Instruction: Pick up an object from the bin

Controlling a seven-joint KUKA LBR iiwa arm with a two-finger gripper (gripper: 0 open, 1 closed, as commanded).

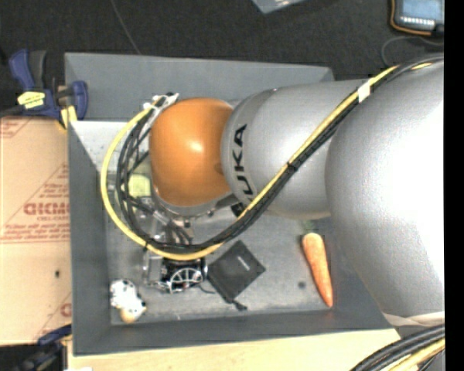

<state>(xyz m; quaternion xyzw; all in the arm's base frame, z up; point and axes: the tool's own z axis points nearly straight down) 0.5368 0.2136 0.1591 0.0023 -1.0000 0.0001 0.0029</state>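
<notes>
My gripper [156, 266] hangs low in the bin's front left part, under the arm's orange cover. Right beside it, to its right, lies a small black round thing with white lines [183, 277]; whether the gripper touches it I cannot tell. A black flat square thing [237, 271] lies just right of that, tilted on the floor. A small white toy with black spots [127, 298] sits in the front left corner, a little left of and below the gripper.
An orange carrot [317, 267] lies lengthwise at the front right. A pale yellow-green thing [139, 185] peeks out behind the cables at the left. The big arm covers the bin's middle and right; the left wall is close to the gripper.
</notes>
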